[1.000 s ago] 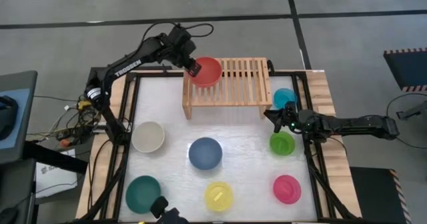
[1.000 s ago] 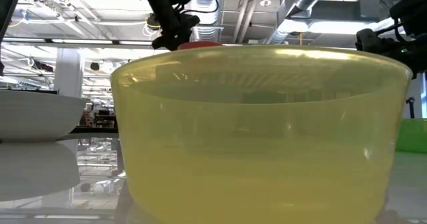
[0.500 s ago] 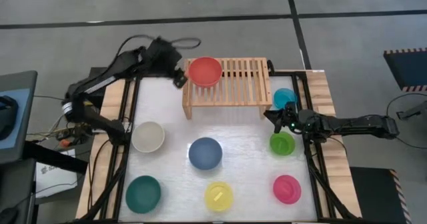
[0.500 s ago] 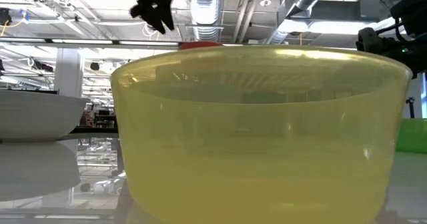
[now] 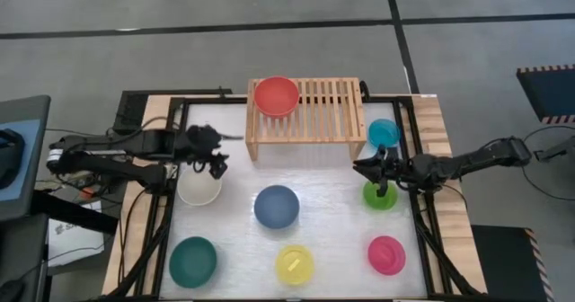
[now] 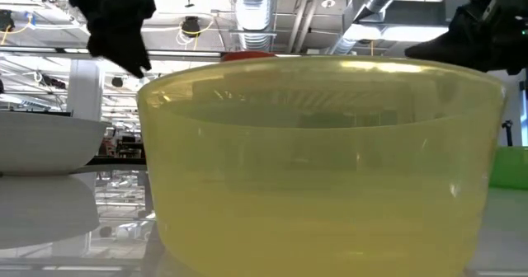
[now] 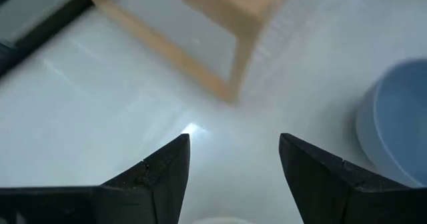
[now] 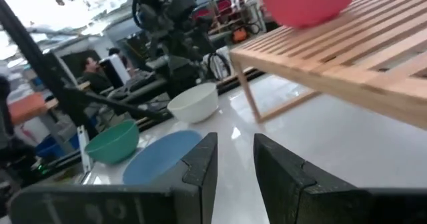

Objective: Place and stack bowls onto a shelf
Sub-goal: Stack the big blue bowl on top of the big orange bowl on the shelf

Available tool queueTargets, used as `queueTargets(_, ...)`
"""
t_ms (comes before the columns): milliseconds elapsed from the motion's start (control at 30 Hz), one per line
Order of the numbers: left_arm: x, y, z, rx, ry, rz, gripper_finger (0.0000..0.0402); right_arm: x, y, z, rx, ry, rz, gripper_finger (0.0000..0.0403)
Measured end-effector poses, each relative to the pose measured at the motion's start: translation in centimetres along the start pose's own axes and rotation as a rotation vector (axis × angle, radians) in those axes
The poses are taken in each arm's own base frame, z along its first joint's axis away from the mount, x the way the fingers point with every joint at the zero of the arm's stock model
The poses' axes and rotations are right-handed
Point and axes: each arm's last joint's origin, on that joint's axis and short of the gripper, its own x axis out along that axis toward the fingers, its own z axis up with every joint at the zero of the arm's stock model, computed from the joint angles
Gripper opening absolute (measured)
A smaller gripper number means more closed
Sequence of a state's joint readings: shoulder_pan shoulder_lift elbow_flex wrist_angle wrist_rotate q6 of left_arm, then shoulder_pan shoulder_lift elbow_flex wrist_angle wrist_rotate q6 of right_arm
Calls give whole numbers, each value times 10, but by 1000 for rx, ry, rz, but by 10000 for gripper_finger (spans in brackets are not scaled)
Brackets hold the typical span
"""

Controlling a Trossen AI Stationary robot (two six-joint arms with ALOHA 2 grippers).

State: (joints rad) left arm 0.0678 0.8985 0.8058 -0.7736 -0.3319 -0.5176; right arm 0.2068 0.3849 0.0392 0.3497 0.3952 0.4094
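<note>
The red bowl (image 5: 276, 96) rests by its base on the left end of the shelf's slatted top (image 5: 319, 104). My left gripper (image 5: 217, 165) hovers open over the far rim of the white bowl (image 5: 199, 187), its fingers (image 7: 167, 177) wide apart with nothing between them. My right gripper (image 5: 363, 167) stands level beside the lime green bowl (image 5: 380, 195) and near the cyan bowl (image 5: 384, 133), open by a narrow gap (image 8: 235, 147) and empty. The slate blue (image 5: 276, 207), teal (image 5: 193, 260), yellow (image 5: 295, 264) and pink (image 5: 386, 254) bowls sit on the table.
The shelf stands at the table's far edge, with free slats right of the red bowl. A black frame (image 5: 175, 140) borders the white table top. The yellow bowl (image 6: 322, 161) fills the low view. A person (image 8: 90, 67) shows in the room beyond the table.
My left gripper has let go of the red bowl's rim, leaving it on the shelf. It has swung away toward the table's left and near side and come down over the white bowl. My right gripper has turned a little beside the lime green bowl.
</note>
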Motion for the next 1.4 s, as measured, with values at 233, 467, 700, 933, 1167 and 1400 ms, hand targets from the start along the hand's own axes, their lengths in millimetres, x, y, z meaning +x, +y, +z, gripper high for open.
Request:
queueTargets(233, 16, -16, -17, 76, -8, -20, 214, 23, 19, 15, -40, 62, -66, 122)
queueTargets(467, 26, -31, -18, 151, 20, -98, 214, 65, 39, 25, -64, 179, -136, 125)
queueTargets(700, 32, -35, -19, 90, 2, -23, 214, 114, 70, 31, -120, 311, -132, 152)
queueTargets(933, 43, -49, -25, 100, 13, -26, 214, 161, 80, 21, -66, 435, -222, 192)
queueTargets(1167, 51, -69, -38, 168, 42, -54, 214, 199, 80, -6, -47, 541, -279, 198)
queueTargets(1400, 49, -80, -47, 198, 27, -59, 214, 221, 88, -12, -103, 631, -309, 197)
